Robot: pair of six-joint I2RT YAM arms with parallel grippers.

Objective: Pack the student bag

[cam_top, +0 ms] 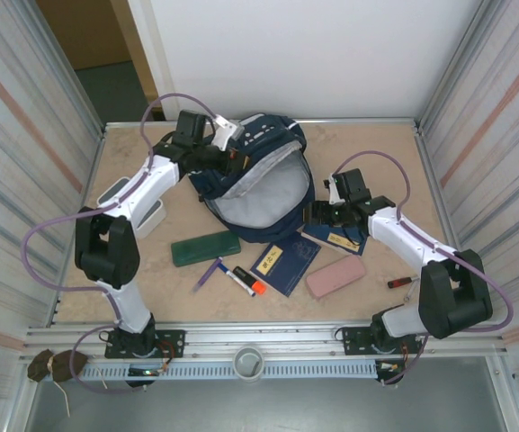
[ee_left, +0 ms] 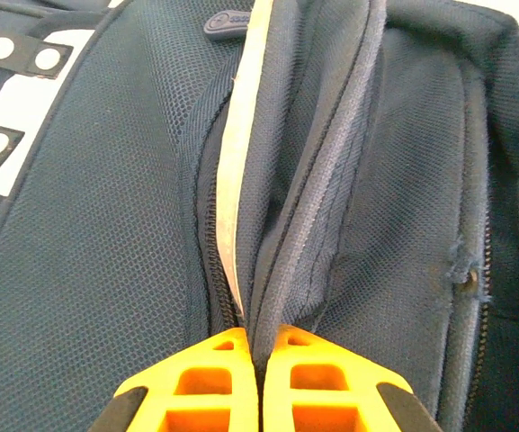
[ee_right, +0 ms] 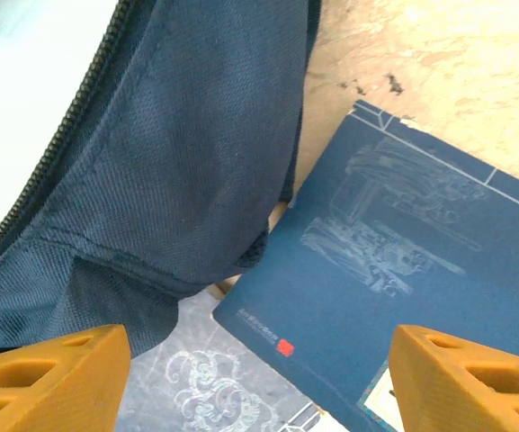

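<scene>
left pins the bag open, right hovers over the booklets

the bag (cam_top: 263,184) lies at the middle back of the table (cam_top: 151,292), its mouth gaping toward us with pale lining showing. our left gripper (ee_left: 259,346) is closed tight on a fold of the rim beside the zipper. we judge this props the opening up so things can go in. our right gripper (ee_right: 259,378) is spread wide and empty, poised just over the booklets (ee_right: 403,261) against the bag's right edge, one partly under the fabric. we take them to be next. a green case (cam_top: 205,247), a pink case (cam_top: 335,276) and a marker (cam_top: 244,281) lie nearer the front, unpacked.
</scene>
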